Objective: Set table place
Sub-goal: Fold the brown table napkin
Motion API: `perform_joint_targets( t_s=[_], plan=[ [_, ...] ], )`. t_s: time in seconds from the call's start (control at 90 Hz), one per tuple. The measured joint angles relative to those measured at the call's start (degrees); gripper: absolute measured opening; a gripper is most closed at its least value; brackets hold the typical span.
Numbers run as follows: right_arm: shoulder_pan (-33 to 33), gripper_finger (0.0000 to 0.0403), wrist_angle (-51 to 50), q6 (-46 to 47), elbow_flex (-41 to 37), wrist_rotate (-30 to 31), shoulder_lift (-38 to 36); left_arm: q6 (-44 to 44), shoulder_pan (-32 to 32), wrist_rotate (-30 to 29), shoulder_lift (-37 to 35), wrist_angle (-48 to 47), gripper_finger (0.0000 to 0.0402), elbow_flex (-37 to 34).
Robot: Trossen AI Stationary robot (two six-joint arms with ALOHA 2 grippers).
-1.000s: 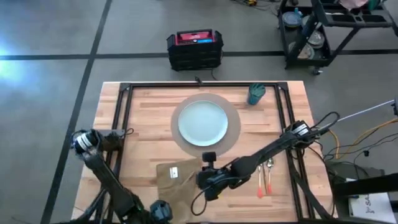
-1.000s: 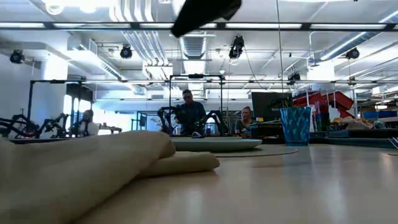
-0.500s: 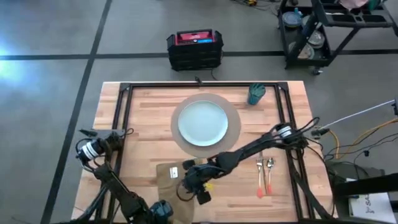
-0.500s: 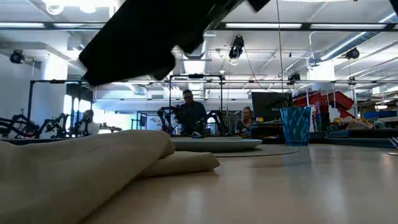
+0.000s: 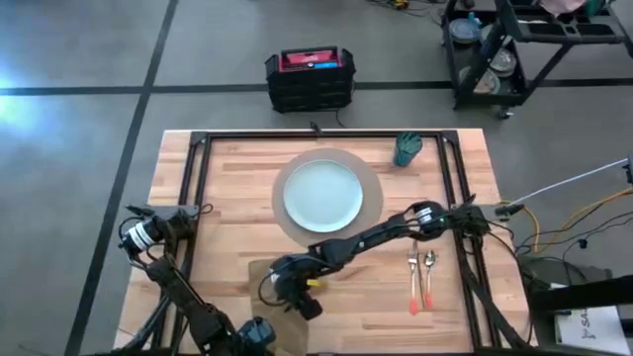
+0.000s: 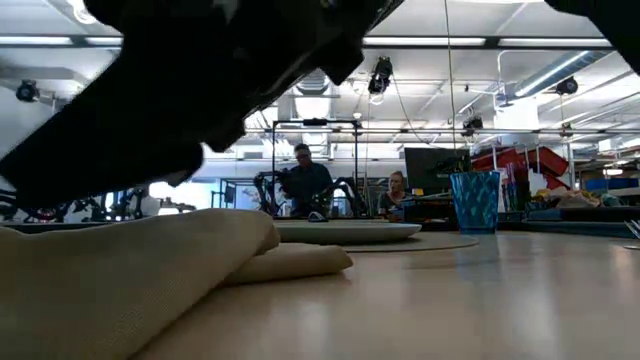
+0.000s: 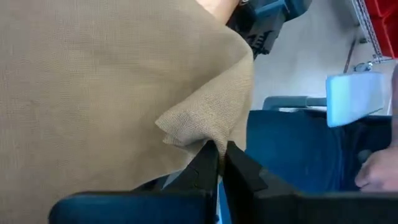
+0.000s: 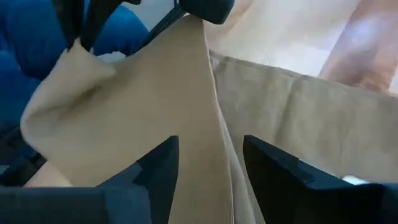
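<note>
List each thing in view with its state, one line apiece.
napkin: rumpled, one corner pinched
left gripper: shut on the napkin's corner
right gripper: open over the napkin
plate: empty, on the mat
cup: upright
fork and spoon: lying side by side

Tan woven napkin [image 7: 112,81], pale blue-green plate [image 5: 322,194], teal cup [image 5: 406,149].
</note>
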Motion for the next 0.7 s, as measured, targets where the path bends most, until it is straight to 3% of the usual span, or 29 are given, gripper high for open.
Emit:
perform_joint_targets(
  t_s=[0.256,0.7],
  plan=[
    [0.0,0.0167,-0.5,-0.9,7.2,-4.2,3.8,-0.9,0.0,0.0,0.0,-0.2,0.0000,0.0],
    [-0.4,0.0158,0.3,-3.7,6.1,-4.1,4.0,-1.5,0.1,0.0,0.0,-0.2,0.0000,0.0]
  ],
)
